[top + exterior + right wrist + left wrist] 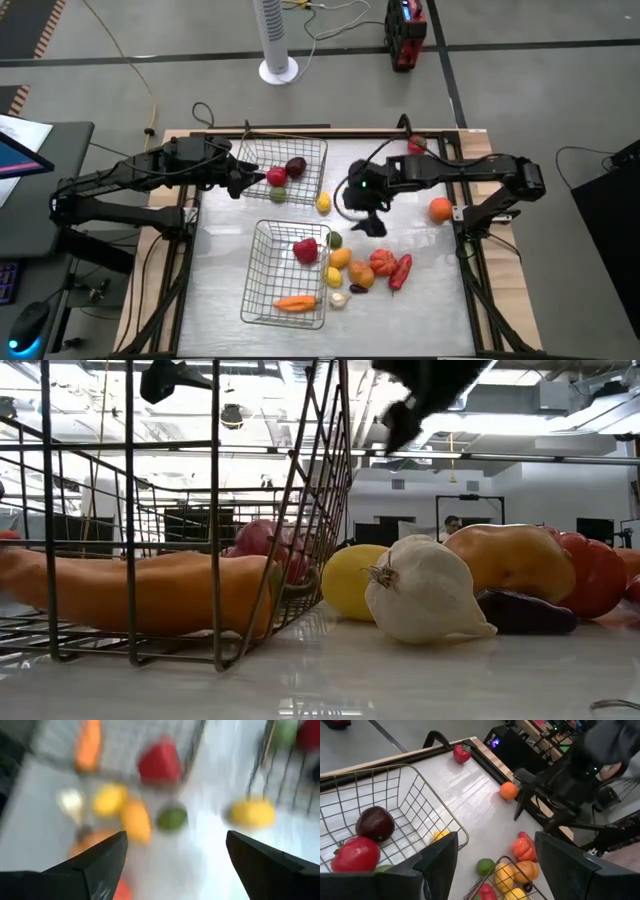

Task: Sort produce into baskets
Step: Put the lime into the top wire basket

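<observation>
Two wire baskets sit on the pale surface (420, 310). The far basket (312, 150) holds a red apple (276, 177), a dark plum (296, 166) and a green piece (278, 194). The near basket (262, 262) holds a carrot (295, 303) and a red pepper (305, 250).

The left claw (238, 180) hangs at the far basket's left edge, fingers spread and empty. The right claw (368, 222) hovers above bare surface between the baskets and an orange (440, 209), fingers apart and holding nothing.

A lemon (323, 203) lies just beside the far basket. A garlic bulb (425, 595), a lime (485, 866), yellow, orange and red pieces cluster just right of the near basket. A red piece (416, 146) lies near the far edge.
</observation>
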